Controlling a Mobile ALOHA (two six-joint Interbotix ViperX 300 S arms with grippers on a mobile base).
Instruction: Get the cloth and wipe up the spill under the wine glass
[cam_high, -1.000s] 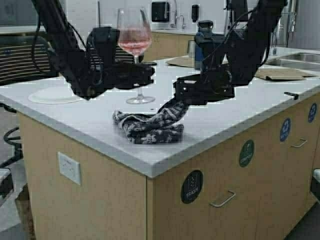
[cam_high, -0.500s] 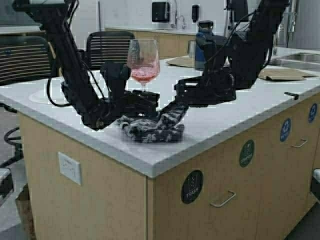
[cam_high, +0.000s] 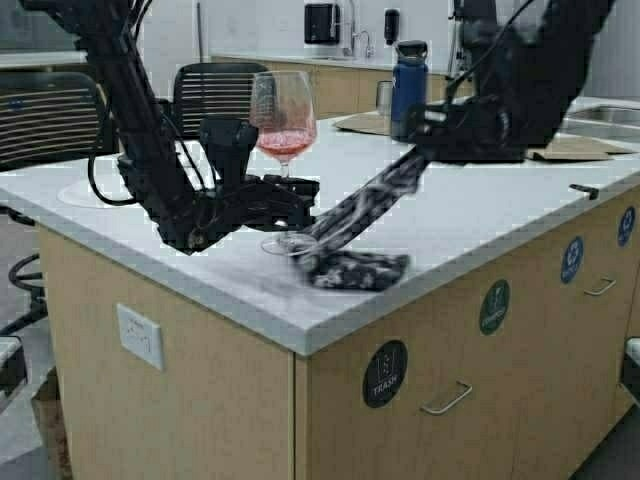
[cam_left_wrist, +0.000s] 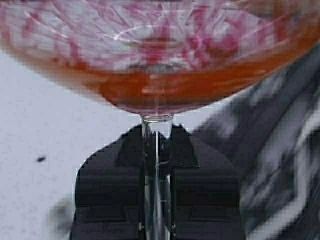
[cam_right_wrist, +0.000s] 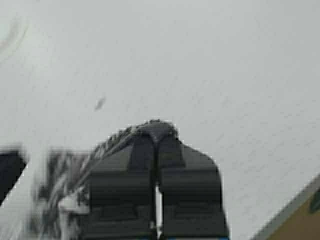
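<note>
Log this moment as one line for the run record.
left tool: shut on glass stem | right tool: shut on cloth, trailing to counter

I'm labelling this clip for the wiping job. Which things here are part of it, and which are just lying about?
Part of the job:
- wine glass, stem clamped in the left gripper
- cloth, one end pinched in the raised right gripper, the rest trailing to the counter

Lying about:
- blue bottle
- tan mats
- white plate
- chairs
</note>
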